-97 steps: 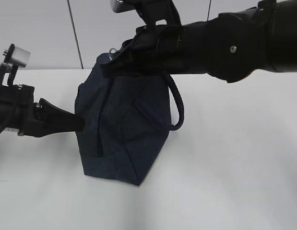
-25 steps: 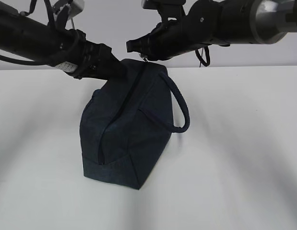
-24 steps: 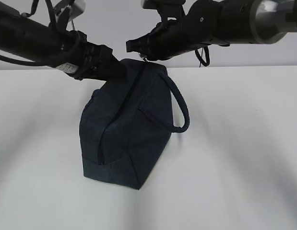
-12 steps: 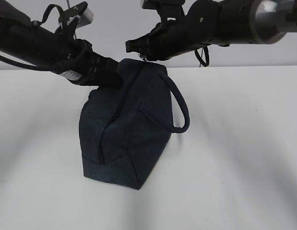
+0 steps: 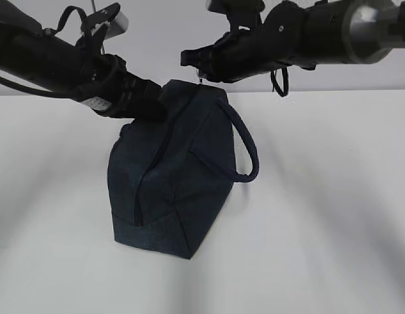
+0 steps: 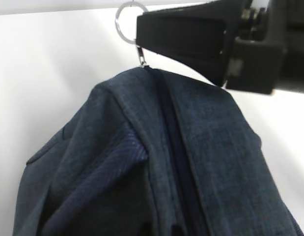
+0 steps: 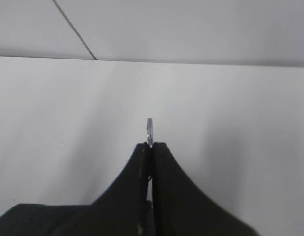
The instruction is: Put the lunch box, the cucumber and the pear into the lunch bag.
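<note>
The dark navy lunch bag stands on the white table with its zipper closed along the top. My right gripper is above the bag's far top end and is shut on the metal ring pull. The ring sticks out past its black fingers. My left gripper is at the bag's top left edge and pinches bunched fabric; its fingers are mostly hidden by the cloth. The lunch box, the cucumber and the pear are out of view.
The bag's loop handle hangs off its right side. The white table runs back to a grey wall. Both black arms reach in above the bag.
My right gripper has shifted a little right and down with the ring pull. My left gripper, at the bag's left side 3.9 s ago, has settled on its top edge.
</note>
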### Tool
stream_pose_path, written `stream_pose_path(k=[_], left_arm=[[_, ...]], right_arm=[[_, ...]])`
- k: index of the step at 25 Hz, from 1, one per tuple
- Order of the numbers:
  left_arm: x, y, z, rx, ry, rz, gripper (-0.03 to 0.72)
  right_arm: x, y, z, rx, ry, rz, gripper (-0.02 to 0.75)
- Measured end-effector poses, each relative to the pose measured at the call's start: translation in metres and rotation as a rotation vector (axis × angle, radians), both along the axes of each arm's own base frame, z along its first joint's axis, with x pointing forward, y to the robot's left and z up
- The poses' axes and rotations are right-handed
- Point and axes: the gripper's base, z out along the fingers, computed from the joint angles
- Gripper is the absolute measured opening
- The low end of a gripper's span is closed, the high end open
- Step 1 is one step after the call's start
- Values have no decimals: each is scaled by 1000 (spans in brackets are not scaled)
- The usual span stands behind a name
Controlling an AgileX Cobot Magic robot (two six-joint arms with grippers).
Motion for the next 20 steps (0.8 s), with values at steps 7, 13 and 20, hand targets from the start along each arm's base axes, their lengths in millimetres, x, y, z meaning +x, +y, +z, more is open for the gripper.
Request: stream_pose_path(k=[7, 13, 20], left_arm=[[0, 0, 1, 4, -7, -3, 3], [0, 0, 2, 6, -11, -4, 3], [-2, 2, 9, 16, -46, -1, 2]], right_arm=[[12, -21, -27, 115, 141, -93, 0], [17, -21, -42, 165, 182, -102, 0], [19, -17, -58, 190, 205, -84, 0]])
